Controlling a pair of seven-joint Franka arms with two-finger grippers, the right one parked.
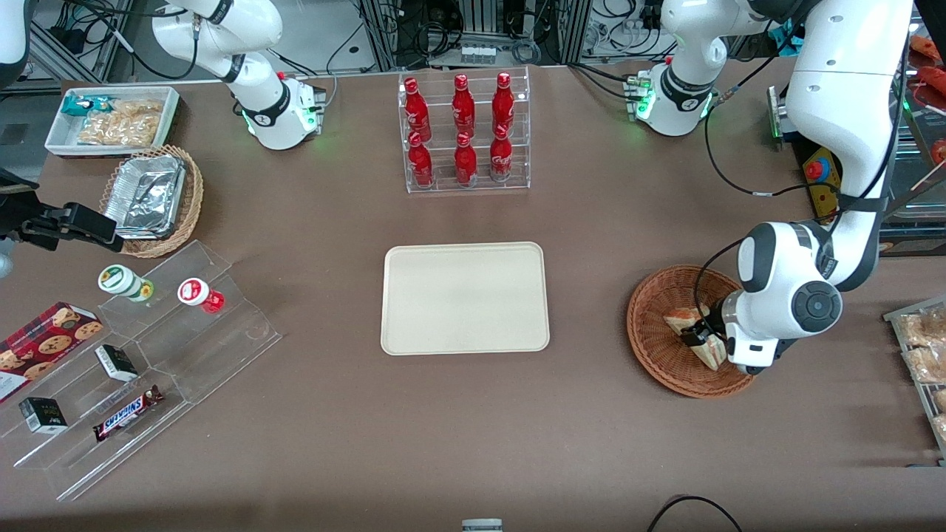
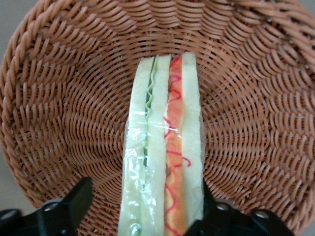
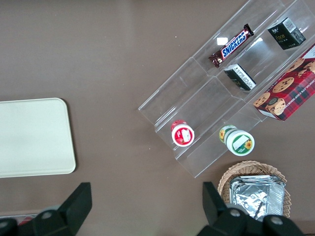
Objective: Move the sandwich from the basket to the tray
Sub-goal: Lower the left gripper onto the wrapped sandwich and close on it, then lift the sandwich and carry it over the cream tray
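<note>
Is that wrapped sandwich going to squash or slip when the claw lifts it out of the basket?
Probably a little of both. The sandwich is soft white bread with thin filling layers, so a hard pinch would likely dent it. Its clear wrap looks glossy, so it may slide. It seems light for its size. The gripper is open around it in the basket.

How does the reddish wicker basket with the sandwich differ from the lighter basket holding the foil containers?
The reddish-brown basket is darker than the tan basket. It holds a wrapped sandwich, the tan one stacked foil containers. It lies toward the working arm's end, with the gripper down inside it, open around the sandwich; the tan one sits toward the parked arm's end. Both are round woven wicker.
</note>
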